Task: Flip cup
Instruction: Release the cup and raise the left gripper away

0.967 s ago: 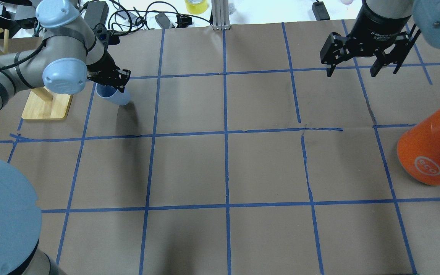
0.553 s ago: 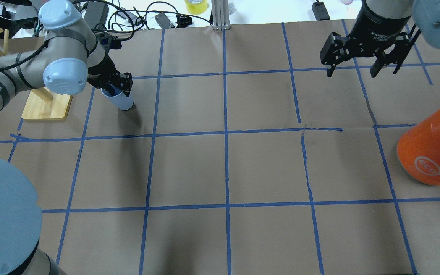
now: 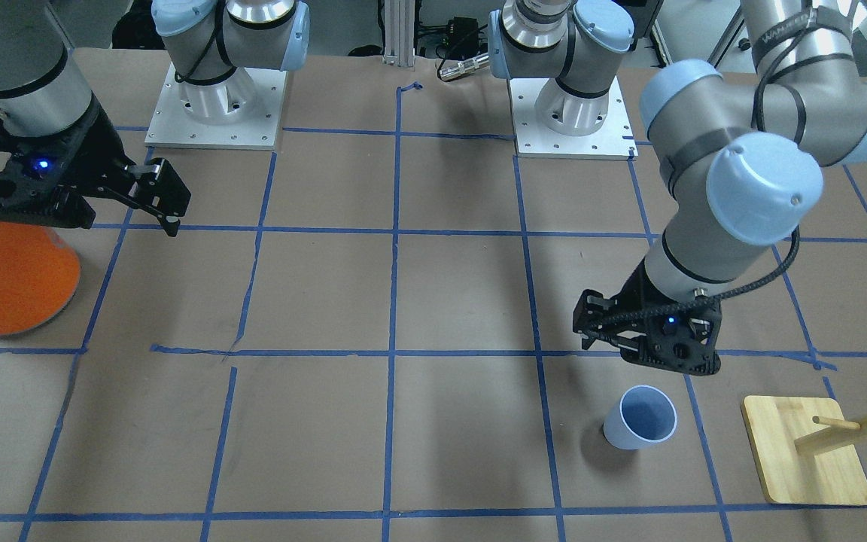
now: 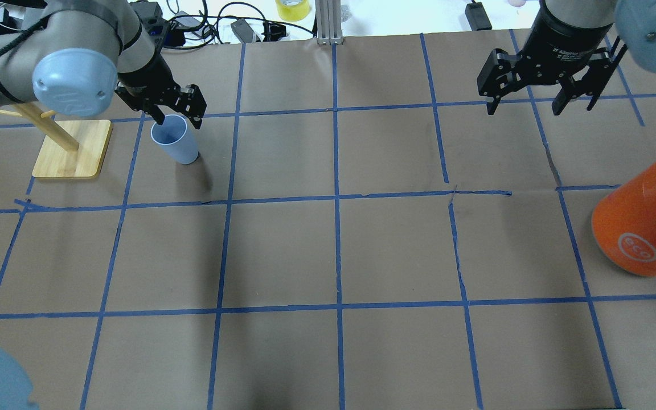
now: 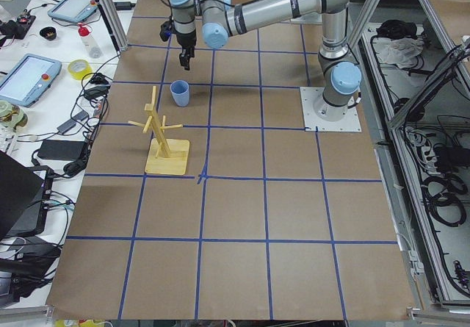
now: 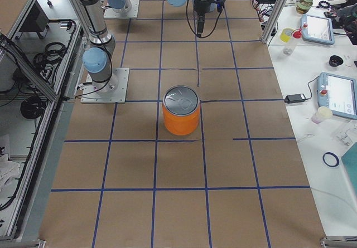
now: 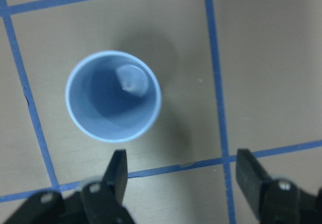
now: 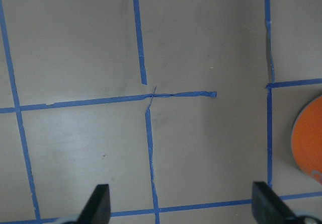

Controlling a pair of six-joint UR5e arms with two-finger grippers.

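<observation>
Overhead exterior: the cup point(image 4: 175, 139) stands upright on the bench point(image 4: 333, 250), mouth up, in the taped square just beside the wooden peg stand point(image 4: 72, 149). The left hand point(image 4: 179, 118) sits at the far side of the cup's rim, its fingers spread wide and holding nothing. The right hand point(image 4: 538, 106) hangs at the far right, also spread wide and empty, well apart from the orange can point(image 4: 641, 228) nearer the robot.

Exterior front-facing: the cup stands free, its darker blue inside showing. The left hand hovers on the robot's side of it, clear of the rim. The right hand is above the can's side of the bench, holding nothing.

Exterior left: the left hand points downward, above and beyond the cup; the stand is near the cup, on the camera's side.

Exterior right: the can stands upright mid-bench, silver top up, with the right hand well beyond it.

Left wrist-mounted: the cup's open mouth faces the camera. Both fingers show at the bottom edge, far apart, with only bench and blue tape between them.

Right wrist-mounted: two fingertips sit wide apart over bare bench; the can's edge shows at the right.
</observation>
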